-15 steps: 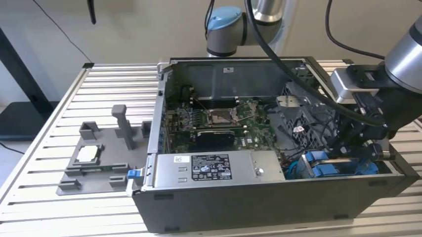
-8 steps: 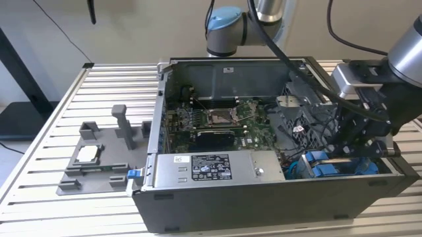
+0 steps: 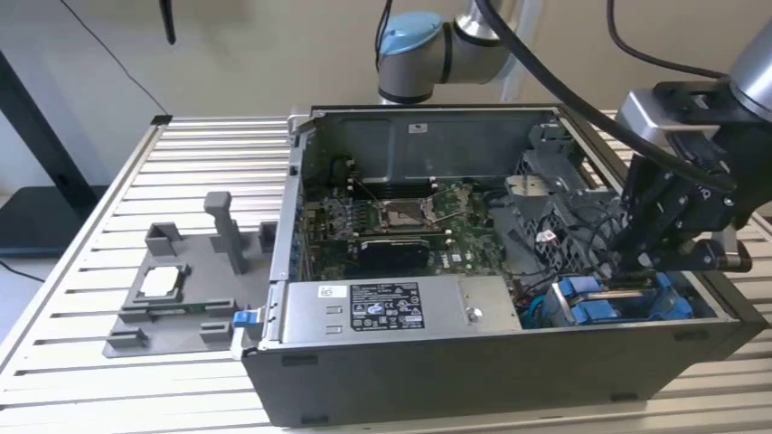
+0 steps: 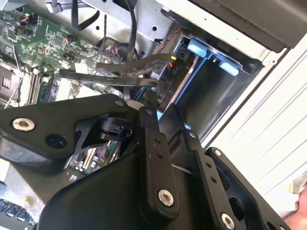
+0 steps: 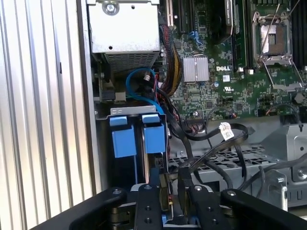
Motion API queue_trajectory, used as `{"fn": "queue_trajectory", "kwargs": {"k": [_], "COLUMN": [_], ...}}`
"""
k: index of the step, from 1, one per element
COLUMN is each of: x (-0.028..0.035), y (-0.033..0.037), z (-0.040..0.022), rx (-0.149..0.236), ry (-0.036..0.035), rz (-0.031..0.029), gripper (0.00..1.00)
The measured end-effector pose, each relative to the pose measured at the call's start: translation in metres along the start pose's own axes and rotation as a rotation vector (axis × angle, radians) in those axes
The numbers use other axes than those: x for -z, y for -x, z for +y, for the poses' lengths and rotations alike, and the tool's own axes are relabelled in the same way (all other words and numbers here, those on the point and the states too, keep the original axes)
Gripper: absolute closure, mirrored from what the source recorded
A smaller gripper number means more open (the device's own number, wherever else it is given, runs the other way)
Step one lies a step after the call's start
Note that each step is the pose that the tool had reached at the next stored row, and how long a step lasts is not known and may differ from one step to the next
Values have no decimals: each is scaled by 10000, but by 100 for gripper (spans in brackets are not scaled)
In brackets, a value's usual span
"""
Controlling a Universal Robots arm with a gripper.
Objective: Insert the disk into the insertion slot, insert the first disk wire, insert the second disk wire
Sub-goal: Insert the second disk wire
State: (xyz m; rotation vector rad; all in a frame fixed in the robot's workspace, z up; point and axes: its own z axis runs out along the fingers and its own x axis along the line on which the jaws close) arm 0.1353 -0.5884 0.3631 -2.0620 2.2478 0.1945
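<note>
The black two-fingered gripper [image 3: 637, 262] hangs inside the open grey computer case [image 3: 507, 380], low over the narrow grey metal insertion slot [image 3: 621, 307] at the corner on the exterior view's right. In the first wrist view its fingers [image 5: 154, 184] stand close together just above the slot; whether they pinch anything I cannot tell. A dark connector-like piece sits between them, too hidden to name.

The slot carries two bright blue plastic tabs [image 5: 139, 134] side by side, and the grey hard disk [image 3: 634, 294] in its blue carrier appears to be seated between them, only its edge showing. Several black cables [image 5: 216, 143] loop from the green motherboard [image 5: 230, 72] toward the slot.

The case also holds one grey labelled power-supply box [image 3: 386, 307] and one square silver processor socket [image 3: 402, 214].

Outside the case, on the ribbed aluminium table [image 3: 193, 145], one grey plastic fixture tray [image 3: 181, 307] holds a square processor chip [image 3: 161, 282] and upright posts.
</note>
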Motion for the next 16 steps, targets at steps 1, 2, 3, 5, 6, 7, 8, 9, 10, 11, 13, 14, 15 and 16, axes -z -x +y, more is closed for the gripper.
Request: {"fn": "queue_trajectory", "kwargs": {"k": [1, 2, 3, 5, 6, 7, 8, 9, 10, 11, 13, 14, 15, 16], "x": [5, 6, 7, 8, 10, 24, 44, 56, 59, 59, 59, 59, 60, 60], "y": [1, 1, 1, 2, 3, 4, 7, 9, 9, 9, 10, 10, 10, 9], "z": [0, 2, 3, 3, 4, 5, 7, 8, 9, 9, 9, 9, 9, 9], "rx": [0, 1, 3, 8, 8, 9, 7, 9, 10, 12, 13, 13, 13, 13], "ry": [-1, -8, -28, -71, -84, -85, -87, -89, -104, -117, -121, -124, -125, -126], "rz": [0, 1, 0, 73, 120, 131, 134, 140, 141, 139, 139, 139, 139, 139], "gripper": [70, 70, 70, 70, 70, 70, 70, 70, 70, 70, 70, 70, 70, 70]}}
